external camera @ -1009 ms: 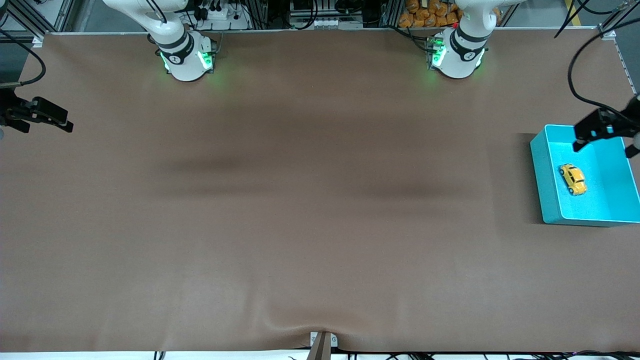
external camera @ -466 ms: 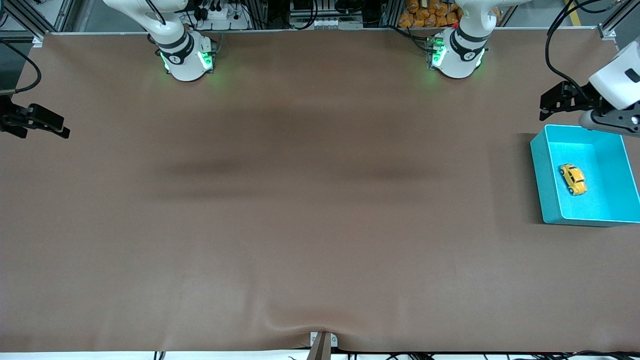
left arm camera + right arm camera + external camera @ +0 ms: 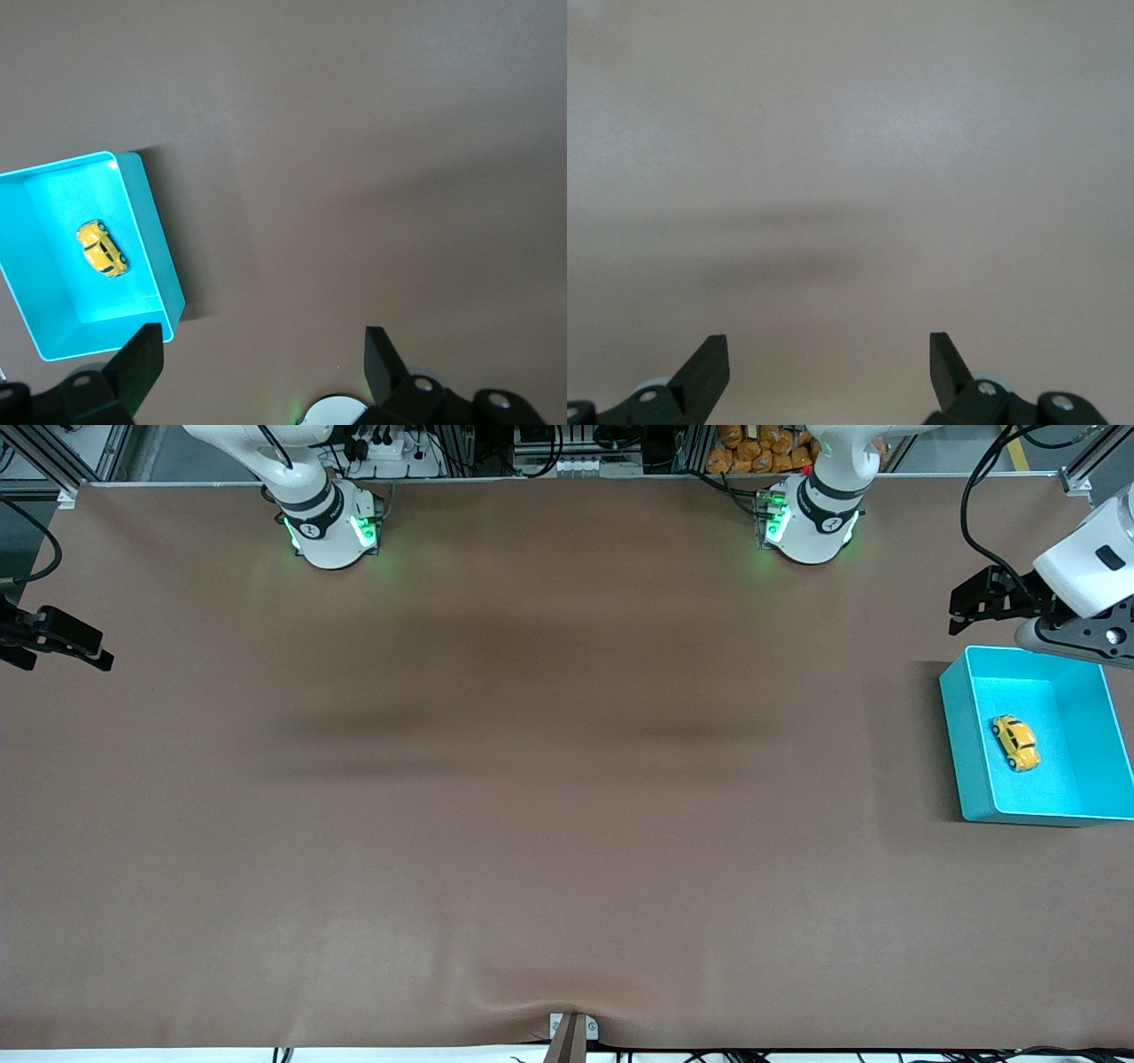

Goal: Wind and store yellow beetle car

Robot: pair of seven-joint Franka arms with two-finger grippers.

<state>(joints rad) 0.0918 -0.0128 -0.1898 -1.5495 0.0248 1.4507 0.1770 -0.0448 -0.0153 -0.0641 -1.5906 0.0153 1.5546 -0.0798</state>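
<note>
The yellow beetle car [image 3: 1015, 742] lies inside the teal bin [image 3: 957, 744] at the left arm's end of the table. It also shows in the left wrist view [image 3: 101, 249], in the bin [image 3: 159, 257]. My left gripper [image 3: 970, 602] is open and empty, up in the air over bare table beside the bin's edge farthest from the front camera. In its wrist view [image 3: 263, 350] the jaws stand wide apart. My right gripper [image 3: 84, 646] is open and empty over the right arm's end of the table; its wrist view [image 3: 829, 354] shows only bare mat.
A brown mat [image 3: 532, 779] covers the table. The two arm bases [image 3: 332, 527] [image 3: 811, 522] stand along the edge farthest from the front camera. A small bracket [image 3: 571, 1032] sits at the table's near edge.
My left gripper moved from over the bin away from the front camera, over bare table. The car stayed in the bin. My right gripper drifted slightly toward the table's end.
</note>
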